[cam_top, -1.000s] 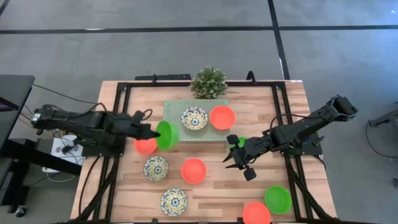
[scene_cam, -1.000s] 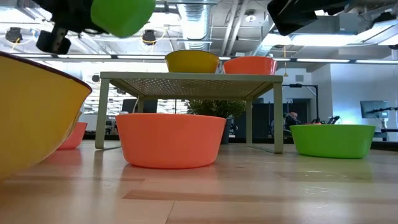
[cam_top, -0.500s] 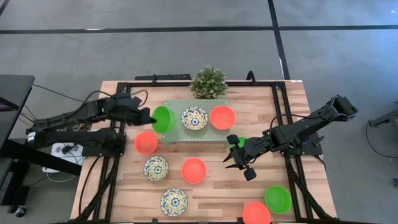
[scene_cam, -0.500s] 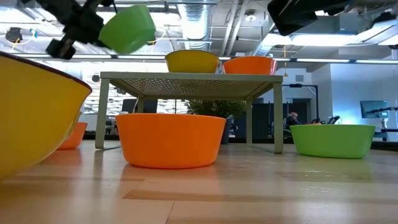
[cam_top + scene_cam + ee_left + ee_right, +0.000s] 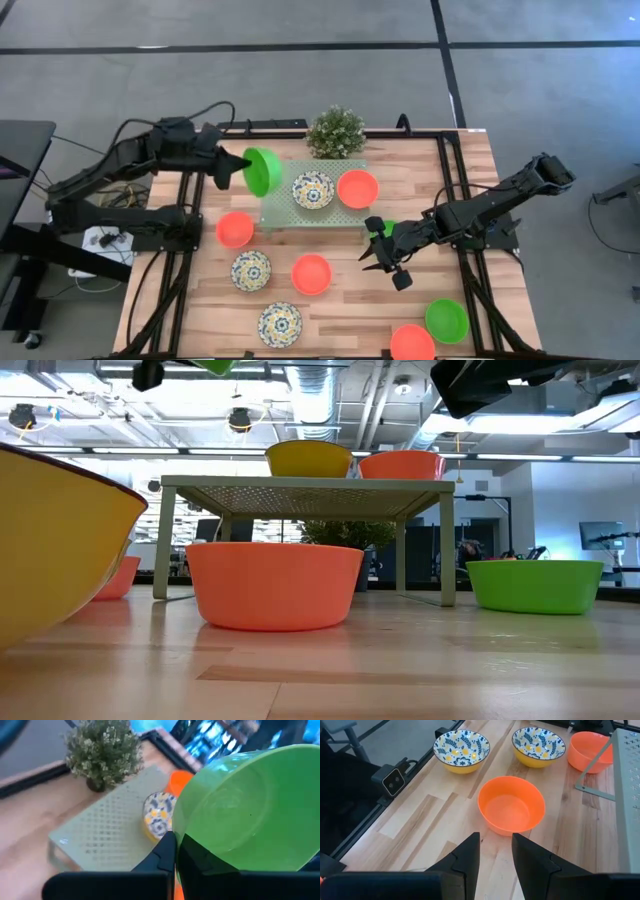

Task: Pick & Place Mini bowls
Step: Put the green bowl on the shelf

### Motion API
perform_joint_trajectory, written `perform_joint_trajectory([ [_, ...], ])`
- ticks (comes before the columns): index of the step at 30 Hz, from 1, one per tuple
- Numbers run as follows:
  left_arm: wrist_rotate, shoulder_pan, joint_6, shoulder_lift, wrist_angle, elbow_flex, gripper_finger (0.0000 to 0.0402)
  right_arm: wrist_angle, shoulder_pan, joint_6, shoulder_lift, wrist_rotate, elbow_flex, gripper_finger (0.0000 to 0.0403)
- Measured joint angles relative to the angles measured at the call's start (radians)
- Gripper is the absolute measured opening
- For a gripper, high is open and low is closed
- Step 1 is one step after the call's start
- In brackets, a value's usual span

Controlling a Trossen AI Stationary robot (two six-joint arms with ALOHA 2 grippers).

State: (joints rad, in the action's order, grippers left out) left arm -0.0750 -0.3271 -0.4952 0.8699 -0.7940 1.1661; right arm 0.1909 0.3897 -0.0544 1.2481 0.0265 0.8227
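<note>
My left gripper point(image 5: 240, 168) is shut on a plain green mini bowl point(image 5: 263, 171) in the air over the far-left corner of the pale green perforated platform point(image 5: 277, 207). Only the bowl's lower edge point(image 5: 215, 365) reaches into the low view. A patterned bowl point(image 5: 313, 190) and an orange-red bowl point(image 5: 357, 188) stand on the platform. My right gripper point(image 5: 378, 255) hovers open right of the platform, with an orange-red bowl point(image 5: 511, 805) just ahead of its fingers point(image 5: 470, 852). My left gripper holds the green bowl by its rim point(image 5: 181, 839), on the side nearest the arm, coming level from the table's left. One dark finger point(image 5: 165, 851) shows at the rim; the other is hidden behind the bowl's wall. The bowl is lifted clear and tipped on its side.
On the table stand an orange-red bowl point(image 5: 234, 229), two patterned bowls point(image 5: 250, 270) point(image 5: 280, 324), an orange-red bowl point(image 5: 311, 273), and near the right front corner a green bowl point(image 5: 446, 320) and an orange-red one point(image 5: 412, 343). A small bushy plant point(image 5: 335, 131) sits at the far edge.
My left gripper has carried the green bowl up and toward the far edge, from beside the platform's left near corner to above its far-left corner. The bowl has stayed tipped on its side in the hold.
</note>
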Motion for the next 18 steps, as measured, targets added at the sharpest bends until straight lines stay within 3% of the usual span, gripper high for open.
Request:
perform_joint_trajectory([
  [5, 0.002, 0.000, 0.162, 0.046, -0.156, -0.001, 0.0006, 0.000, 0.000, 0.001, 0.000, 0.000, 0.000, 0.0108],
  [8, 0.063, 0.000, 0.270, 0.090, -0.285, -0.002, 0.0007, 0.000, 0.000, 0.001, 0.000, 0.000, 0.000, 0.0108],
  [18, 0.126, 0.000, 0.372, 0.303, -0.256, -0.002, 0.0007, 0.000, 0.001, 0.003, 0.000, 0.000, 0.000, 0.0108],
])
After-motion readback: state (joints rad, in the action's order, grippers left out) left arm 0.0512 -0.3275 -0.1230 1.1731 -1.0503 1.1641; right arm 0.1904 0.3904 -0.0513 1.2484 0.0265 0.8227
